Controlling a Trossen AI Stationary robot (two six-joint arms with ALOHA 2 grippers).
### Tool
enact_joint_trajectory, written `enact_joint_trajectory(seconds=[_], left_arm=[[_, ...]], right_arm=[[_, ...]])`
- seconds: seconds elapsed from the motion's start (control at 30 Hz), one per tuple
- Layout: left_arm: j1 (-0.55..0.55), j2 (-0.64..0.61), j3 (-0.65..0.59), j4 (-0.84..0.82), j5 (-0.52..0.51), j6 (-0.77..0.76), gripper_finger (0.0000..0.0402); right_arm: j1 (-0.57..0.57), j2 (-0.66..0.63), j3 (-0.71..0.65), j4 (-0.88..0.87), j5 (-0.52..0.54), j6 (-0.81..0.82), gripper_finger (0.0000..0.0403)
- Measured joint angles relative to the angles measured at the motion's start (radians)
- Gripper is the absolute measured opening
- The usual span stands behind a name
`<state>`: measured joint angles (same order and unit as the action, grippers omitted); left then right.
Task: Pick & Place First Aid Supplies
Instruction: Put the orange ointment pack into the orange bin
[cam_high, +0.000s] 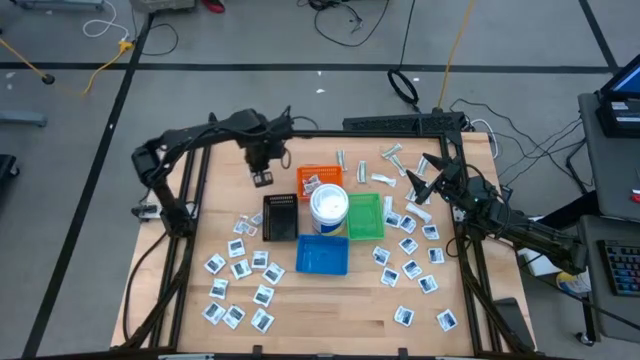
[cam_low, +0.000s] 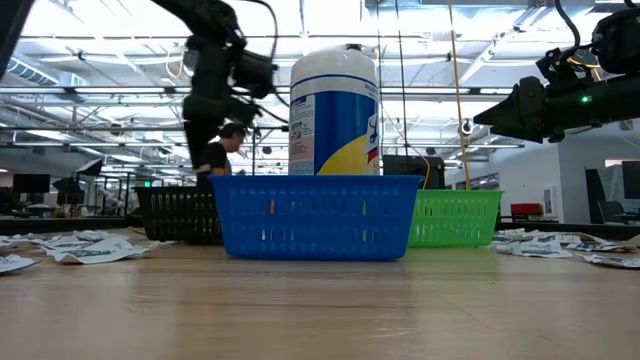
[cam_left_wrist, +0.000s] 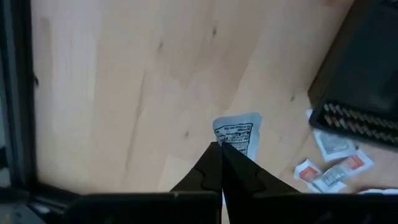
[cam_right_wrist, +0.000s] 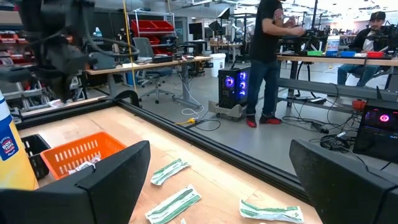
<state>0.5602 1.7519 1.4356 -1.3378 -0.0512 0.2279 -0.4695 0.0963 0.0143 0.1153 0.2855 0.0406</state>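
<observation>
Pale wooden boards make up the table (cam_high: 330, 315), with a workshop of desks and people standing beyond its far edge. Nearest the front edge lie the scattered white packets (cam_high: 240, 270) on the left side and a second spread of packets (cam_high: 410, 270) on the right. Between them sits the blue tray (cam_high: 322, 254), then the black tray (cam_high: 280, 215), the white tub (cam_high: 328, 206) and the green tray (cam_high: 364, 216), and behind those the orange tray (cam_high: 319, 178) with a few packets already in it. Farther back lie narrow wrapped strips (cam_right_wrist: 169, 169).

The left gripper (cam_high: 262, 176) hangs above the bare wood just beside the orange tray, on its left. Its fingers are pressed together, and in its wrist view a single white packet (cam_left_wrist: 236, 134) with dark print pokes out right past the tips, apparently pinched by one edge and hanging forward from them. Judging from that, the carry is under way and the drop is next: the orange tray lies to this gripper's right, close by, so a short sideways shift would put the packet over it.

The right gripper (cam_high: 428, 180) waits over the back right of the table with its fingers spread wide and nothing between them. The wrapped strips lie on the wood just ahead of it, their long axes running slantwise or across its view, and this arm is clearly the nearer one to them.
</observation>
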Motion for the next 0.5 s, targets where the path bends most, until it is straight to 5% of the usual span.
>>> enact_joint_trajectory(seconds=[0.5], left_arm=[[-0.073, 0.3, 0.469, -0.067, 0.108, 0.083, 0.0]], right_arm=[[0.0, 0.0, 0.0, 0.0, 0.0, 0.0, 0.038]])
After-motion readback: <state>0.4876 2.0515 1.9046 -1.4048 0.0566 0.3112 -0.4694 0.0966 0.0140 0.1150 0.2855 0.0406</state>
